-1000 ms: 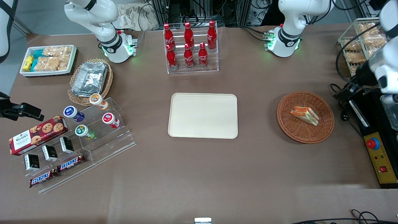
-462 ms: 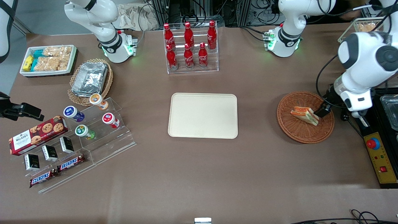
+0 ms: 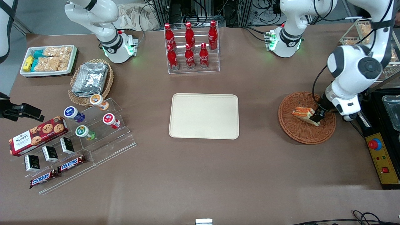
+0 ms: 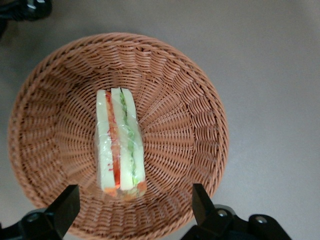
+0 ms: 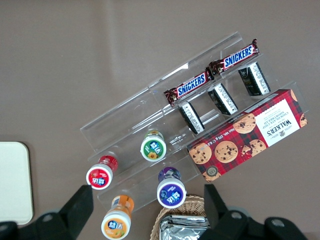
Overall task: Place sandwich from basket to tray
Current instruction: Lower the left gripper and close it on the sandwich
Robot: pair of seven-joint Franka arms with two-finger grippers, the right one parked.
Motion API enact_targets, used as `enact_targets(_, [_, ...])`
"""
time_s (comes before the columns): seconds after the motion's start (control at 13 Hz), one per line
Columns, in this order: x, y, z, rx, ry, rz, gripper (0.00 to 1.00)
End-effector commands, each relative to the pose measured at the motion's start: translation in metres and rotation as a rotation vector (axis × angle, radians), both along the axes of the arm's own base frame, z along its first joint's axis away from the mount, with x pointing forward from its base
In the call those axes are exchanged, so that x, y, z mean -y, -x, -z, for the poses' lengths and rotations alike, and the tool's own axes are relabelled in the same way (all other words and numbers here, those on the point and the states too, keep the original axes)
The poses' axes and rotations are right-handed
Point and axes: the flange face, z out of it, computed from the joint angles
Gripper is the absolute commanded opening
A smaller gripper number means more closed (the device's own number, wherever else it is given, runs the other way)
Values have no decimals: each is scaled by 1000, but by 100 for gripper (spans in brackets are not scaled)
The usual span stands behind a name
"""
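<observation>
The sandwich (image 3: 303, 112) is a wrapped white-bread wedge with orange and green layers, lying in the round reddish-brown wicker basket (image 3: 299, 132) toward the working arm's end of the table. My left gripper (image 3: 316, 117) hangs open well above the sandwich's end, covering that tip in the front view. In the left wrist view the sandwich (image 4: 120, 140) lies lengthwise in the basket (image 4: 186, 100), and the gripper (image 4: 135, 209) has its black fingers (image 4: 66, 206) spread wide to either side of the sandwich's end, holding nothing. The cream tray (image 3: 203, 116) sits bare at the table's middle.
A black control box with a red button (image 3: 375, 144) stands beside the basket at the table edge. A wire rack of bagged snacks (image 3: 365, 40) stands farther from the camera. A rack of red cola bottles (image 3: 191, 47) stands farther from the camera than the tray.
The left arm came straight down over the basket. Its gripper went from high above the basket to lower over it, still well above the sandwich. The sandwich has not moved.
</observation>
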Motion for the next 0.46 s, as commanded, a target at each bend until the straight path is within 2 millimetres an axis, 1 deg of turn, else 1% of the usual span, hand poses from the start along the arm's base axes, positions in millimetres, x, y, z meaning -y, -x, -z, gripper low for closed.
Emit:
enact_targets(0.0, [0, 5, 31, 35, -3, -26, 100])
enact_targets(0.23, [0, 9, 61, 55, -5, -25, 100])
enact_targets(0.31, [0, 9, 69, 54, -6, -25, 92])
enact_targets(0.38, [-1, 10, 72, 52, -4, -29, 45])
